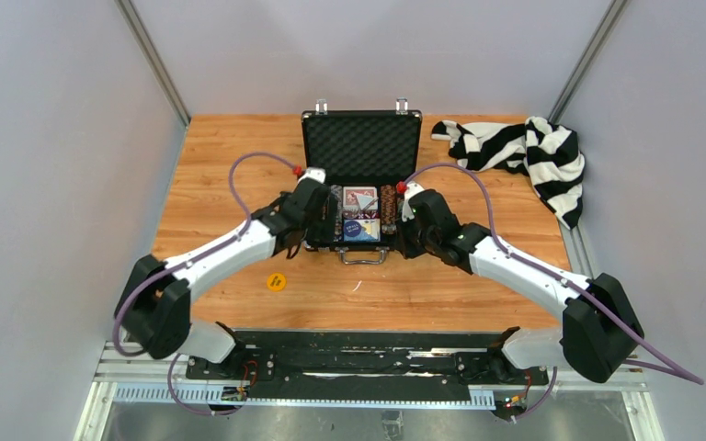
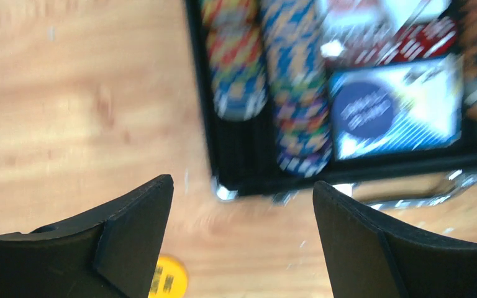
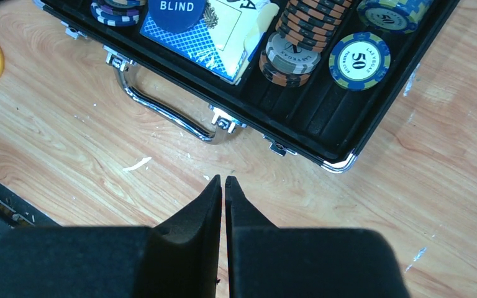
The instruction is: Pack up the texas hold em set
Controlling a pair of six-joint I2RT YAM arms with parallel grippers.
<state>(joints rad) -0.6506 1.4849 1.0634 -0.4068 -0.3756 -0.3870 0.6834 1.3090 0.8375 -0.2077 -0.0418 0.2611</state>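
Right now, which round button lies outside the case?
The yellow button, on the table off the case's handle side; the blue button sits on a card deck inside.

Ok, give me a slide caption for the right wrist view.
Shut right tool over the table beside the open briefcase, chips and card deck inside.
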